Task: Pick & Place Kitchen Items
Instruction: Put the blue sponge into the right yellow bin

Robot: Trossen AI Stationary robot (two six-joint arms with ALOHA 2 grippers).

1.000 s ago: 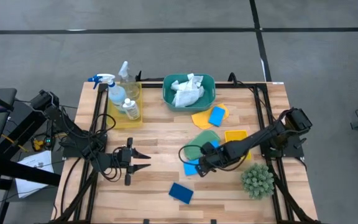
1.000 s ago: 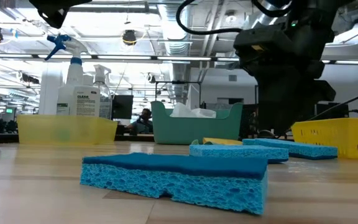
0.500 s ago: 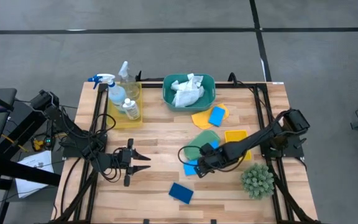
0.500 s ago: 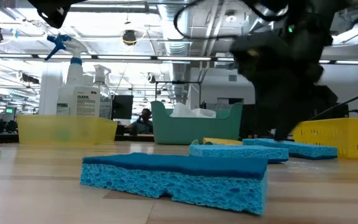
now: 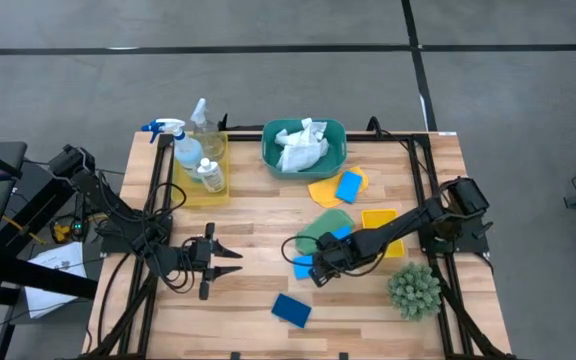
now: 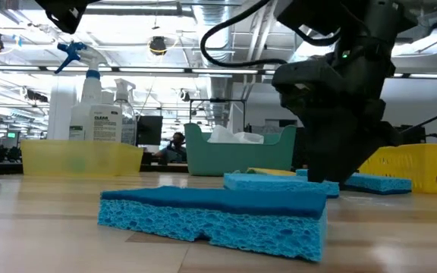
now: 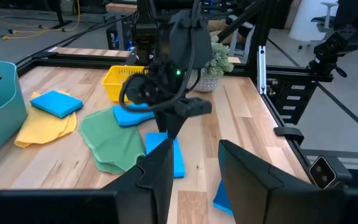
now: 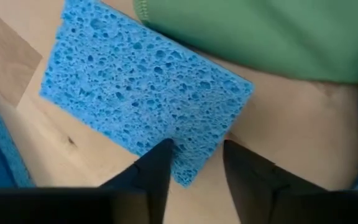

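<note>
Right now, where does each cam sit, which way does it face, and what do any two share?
High: overhead, straight down on table; both arms show.
Low: table height, level across it; dark sponge nearest, right arm behind.
Left wrist: over left gripper, facing the right arm.
Right wrist: over right gripper, looking down on light sponge.
Shared: light sponge and green cloth show in both wrist views.

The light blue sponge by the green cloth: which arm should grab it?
The right arm. Its open claw is right at the sponge, while the left claw waits farther off.
</note>
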